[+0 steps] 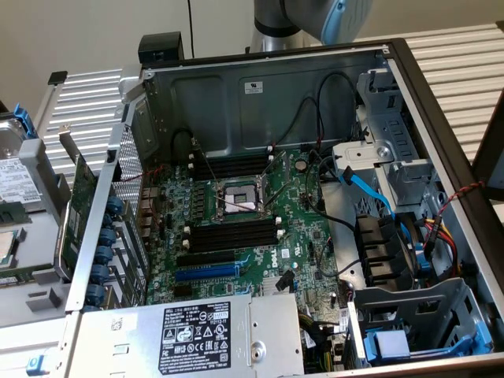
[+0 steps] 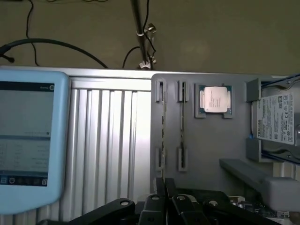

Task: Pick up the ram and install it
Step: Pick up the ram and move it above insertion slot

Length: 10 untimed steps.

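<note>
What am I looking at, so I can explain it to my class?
A grey robot arm stands by an open metal computer case. One picture comes from a camera off the arm, the other from one on its wrist, looking past its black gripper. The gripper hangs close to the ram, a thin green memory stick standing on edge in a grey tray, not yet picked up. Nearby lie a square silver processor chip and a silver hard drive. The black memory slots are empty.
</note>
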Motion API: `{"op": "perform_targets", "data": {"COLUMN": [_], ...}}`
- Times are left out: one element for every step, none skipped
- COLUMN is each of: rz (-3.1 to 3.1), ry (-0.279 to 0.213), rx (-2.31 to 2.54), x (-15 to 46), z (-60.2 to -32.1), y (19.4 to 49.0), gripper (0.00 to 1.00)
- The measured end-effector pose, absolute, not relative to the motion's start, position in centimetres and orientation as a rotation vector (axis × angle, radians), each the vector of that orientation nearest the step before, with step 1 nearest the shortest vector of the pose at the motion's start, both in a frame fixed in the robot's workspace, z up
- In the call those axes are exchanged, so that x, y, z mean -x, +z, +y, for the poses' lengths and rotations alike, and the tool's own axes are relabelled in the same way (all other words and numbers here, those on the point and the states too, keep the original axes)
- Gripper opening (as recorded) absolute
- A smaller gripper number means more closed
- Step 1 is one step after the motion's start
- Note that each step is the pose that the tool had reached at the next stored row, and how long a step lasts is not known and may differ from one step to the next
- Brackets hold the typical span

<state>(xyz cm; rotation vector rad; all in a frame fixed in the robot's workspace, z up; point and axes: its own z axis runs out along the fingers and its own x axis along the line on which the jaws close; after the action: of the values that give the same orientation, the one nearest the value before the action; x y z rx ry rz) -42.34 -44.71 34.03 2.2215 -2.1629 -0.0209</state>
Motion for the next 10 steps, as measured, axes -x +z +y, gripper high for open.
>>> {"op": "perform_targets", "data": {"rz": [-2.163, -2.163, -2.163, -2.163, -2.163, -2.163, -2.163, -2.163, -2.164, -2.164], "ry": [-0.021, -0.021, -0.021, -0.021, -0.021, -0.021, -0.022, -0.022, -0.023, -0.024], "rx": [-2.222, -2.221, -2.221, -2.221, -2.222, -2.221, -2.222, -2.222, -2.222, -2.223], "x": [42.1, 41.7, 41.4, 41.1, 40.7, 40.4, 40.0, 39.7, 39.3, 39.0], "z": [-44.7, -44.7, -44.7, -44.7, -44.7, -44.7, -44.7, -44.7, -44.7, -44.7], "y": [34.5, 35.0, 35.4, 35.9, 36.3, 36.8, 37.2, 37.7, 38.1, 38.6], "gripper": [0.13, 0.13, 0.13, 0.13, 0.13, 0.13, 0.13, 0.13, 0.13, 0.13]}}
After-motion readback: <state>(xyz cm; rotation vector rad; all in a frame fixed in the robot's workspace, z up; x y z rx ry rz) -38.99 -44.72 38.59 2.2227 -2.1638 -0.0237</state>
